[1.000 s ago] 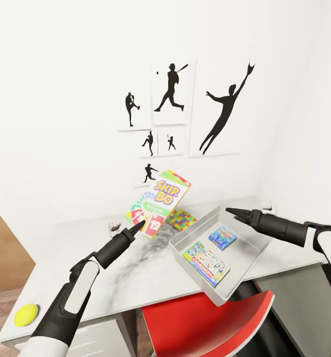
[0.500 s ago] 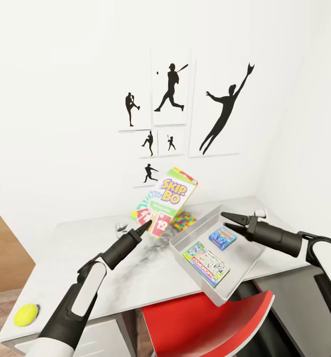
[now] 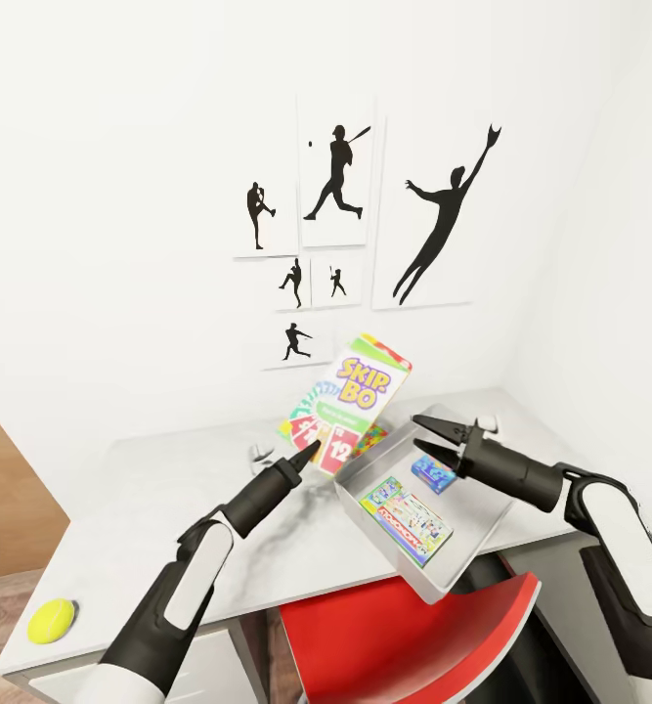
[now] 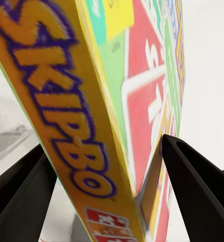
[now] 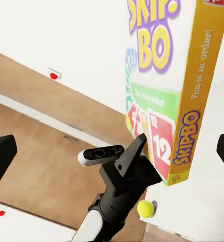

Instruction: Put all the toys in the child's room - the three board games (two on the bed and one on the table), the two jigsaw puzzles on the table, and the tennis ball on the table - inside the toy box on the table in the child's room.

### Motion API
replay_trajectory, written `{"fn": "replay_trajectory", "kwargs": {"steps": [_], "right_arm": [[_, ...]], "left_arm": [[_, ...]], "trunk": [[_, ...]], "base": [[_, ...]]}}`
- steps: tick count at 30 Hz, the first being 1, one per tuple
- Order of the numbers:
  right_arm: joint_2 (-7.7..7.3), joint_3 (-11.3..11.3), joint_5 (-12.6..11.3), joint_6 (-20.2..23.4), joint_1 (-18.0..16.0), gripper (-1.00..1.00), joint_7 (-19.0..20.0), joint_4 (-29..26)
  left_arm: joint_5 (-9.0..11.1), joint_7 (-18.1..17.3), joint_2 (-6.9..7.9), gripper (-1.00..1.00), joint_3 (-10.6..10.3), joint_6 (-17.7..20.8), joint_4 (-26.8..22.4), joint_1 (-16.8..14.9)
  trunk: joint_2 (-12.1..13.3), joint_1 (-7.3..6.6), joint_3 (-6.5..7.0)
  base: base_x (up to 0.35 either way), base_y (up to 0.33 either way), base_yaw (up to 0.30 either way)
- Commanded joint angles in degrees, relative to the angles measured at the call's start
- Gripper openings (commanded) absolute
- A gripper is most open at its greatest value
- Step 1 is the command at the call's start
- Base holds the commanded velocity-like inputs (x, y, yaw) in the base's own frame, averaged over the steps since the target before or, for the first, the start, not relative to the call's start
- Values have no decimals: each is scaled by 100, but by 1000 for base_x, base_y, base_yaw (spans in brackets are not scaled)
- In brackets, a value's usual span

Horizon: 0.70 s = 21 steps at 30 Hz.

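Left end effector (image 3: 309, 452) clamps the Skip-Bo box (image 3: 348, 402) aloft beside the toy box (image 3: 415, 579) on the desk (image 3: 150, 508); right end effector (image 3: 429, 437) gapes open. Next: carry it over the rim, release.

Head view: high, facing forward and down over the table (image 3: 169, 518) toward the wall pictures (image 3: 337, 186)
Left wrist view: tight on the Skip-Bo box (image 4: 106, 101)
Right wrist view: faces that box (image 5: 167, 91) from farther off; shared

We see bare room at the back of the toy box (image 3: 482, 516). The right gripper (image 3: 431, 438) hangs open above it, clear of the Skip-Bo box (image 3: 350, 401) beside it.
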Motion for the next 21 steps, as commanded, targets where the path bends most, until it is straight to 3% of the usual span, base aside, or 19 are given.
{"fn": "replay_trajectory", "kwargs": {"steps": [1, 13, 21], "right_arm": [[36, -8, 63, 22, -5, 100, 61, 1], [108, -61, 72, -483, -4, 100, 66, 2], [104, -330, 73, -747, -3, 100, 67, 2]], "left_arm": [[60, 3, -15, -100, -5, 43, 15, -9], [83, 0, -96, -100, -29, 16, 84, -22], [104, -3, -165, -100, -29, 10, 163, -11]], "trunk": [[-12, 3, -12], [-12, 3, -12], [-12, 3, -12]], "base": [[0, 0, 0], [0, 0, 0], [0, 0, 0]]}}
